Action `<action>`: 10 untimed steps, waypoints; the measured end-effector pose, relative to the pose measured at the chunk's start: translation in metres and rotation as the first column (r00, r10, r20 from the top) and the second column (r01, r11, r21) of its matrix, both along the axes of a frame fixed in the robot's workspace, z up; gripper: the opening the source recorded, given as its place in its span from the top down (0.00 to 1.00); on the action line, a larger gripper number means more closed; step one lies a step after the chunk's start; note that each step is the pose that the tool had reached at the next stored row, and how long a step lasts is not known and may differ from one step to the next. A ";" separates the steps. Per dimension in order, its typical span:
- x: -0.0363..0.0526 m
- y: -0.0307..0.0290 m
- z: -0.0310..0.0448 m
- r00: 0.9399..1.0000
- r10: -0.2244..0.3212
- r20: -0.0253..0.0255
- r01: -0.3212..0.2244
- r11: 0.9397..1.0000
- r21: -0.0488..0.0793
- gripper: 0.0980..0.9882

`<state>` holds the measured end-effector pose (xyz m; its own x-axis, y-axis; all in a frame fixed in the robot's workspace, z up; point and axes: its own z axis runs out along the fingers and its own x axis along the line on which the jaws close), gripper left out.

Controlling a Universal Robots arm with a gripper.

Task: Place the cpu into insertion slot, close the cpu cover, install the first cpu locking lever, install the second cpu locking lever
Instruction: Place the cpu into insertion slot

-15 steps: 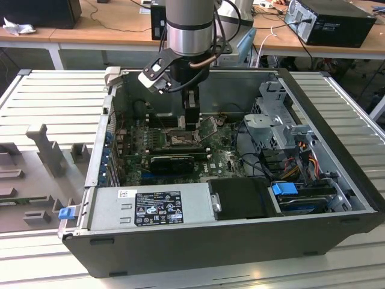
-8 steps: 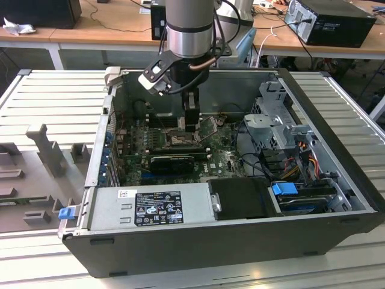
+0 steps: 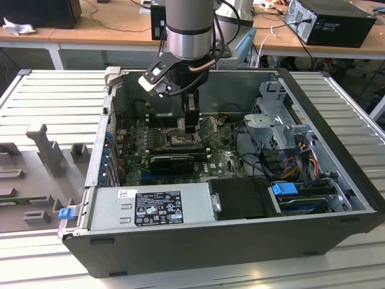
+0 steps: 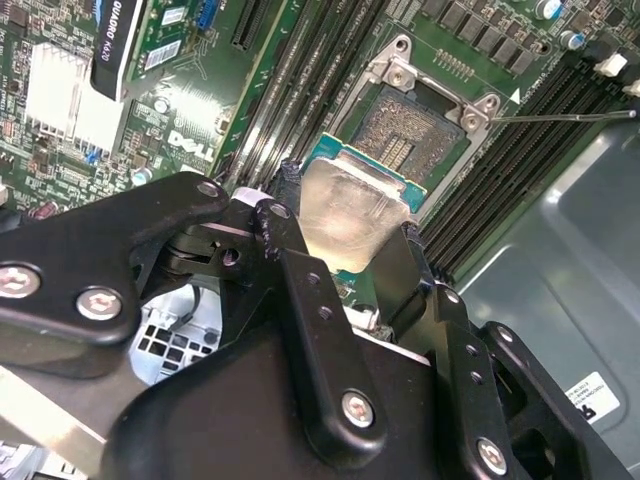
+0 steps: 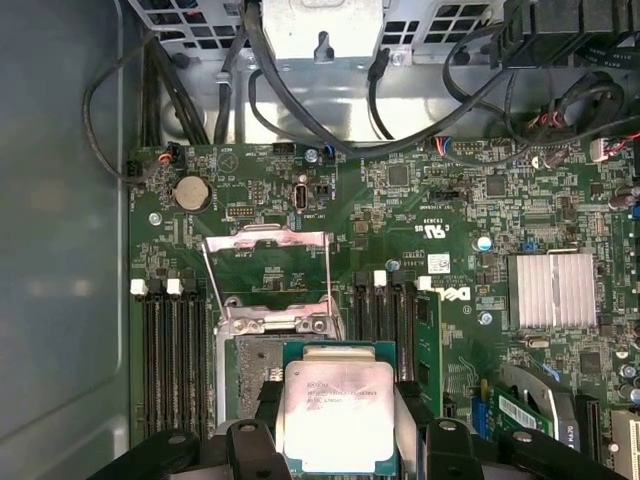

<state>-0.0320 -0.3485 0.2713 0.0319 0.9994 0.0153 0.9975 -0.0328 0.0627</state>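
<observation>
**Second wrist view: cpu pinched over the open insertion slot**

- Gripper point(image 4: 348, 212) holds the cpu point(image 4: 345, 228) by two opposite edges. One black finger point(image 4: 292, 262) presses on each side; the pale metal top faces up between them.
- Insertion slot point(image 4: 415, 130) lies just past the chip, contact field bare. The chip's green edge overlaps the slot's near rim. Cannot tell whether it touches.
- A thin locking lever point(image 4: 560, 117) sticks out sideways from one slot corner, unlatched.

First wrist view
- The cpu point(image 5: 340, 415) sits between the fingers point(image 5: 268, 405), covering part of the insertion slot point(image 5: 245, 375).
- The cpu cover point(image 5: 268, 237) is swung open on the far side of the slot from the gripper point(image 5: 340, 425), with green board showing through its cut-out.

Exterior view
- The arm reaches down into an open computer case point(image 3: 325, 120). The gripper point(image 3: 191, 123) is low over the motherboard point(image 3: 225, 158), toward 12 o'clock on the board.
- Black graphics card point(image 3: 171, 162) at 6 o'clock from the gripper, close by.
- Drive cage point(image 3: 274, 120) at 3 o'clock from it, well apart.
- Power supply point(image 3: 153, 208) along the case's 6 o'clock edge.
</observation>
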 end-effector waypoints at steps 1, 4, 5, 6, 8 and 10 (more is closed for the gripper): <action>0.0000 0.0000 -0.0005 1.000 0.000 0.000 0.000 1.000 0.000 0.52; 0.0000 0.0000 -0.0021 1.000 0.000 0.000 0.000 1.000 0.000 0.52; 0.0000 0.0000 -0.0027 1.000 0.000 -0.001 0.000 1.000 0.000 0.52; 0.0000 0.0000 -0.0033 1.000 0.000 -0.001 0.000 1.000 0.000 0.52; 0.0000 0.0000 -0.0038 1.000 0.000 -0.001 0.000 1.000 0.000 0.52; 0.0000 0.0000 -0.0049 1.000 0.000 -0.002 0.000 1.000 0.000 0.52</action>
<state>-0.0320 -0.3485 0.2664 0.0320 0.9994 0.0153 0.9976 -0.0329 0.0611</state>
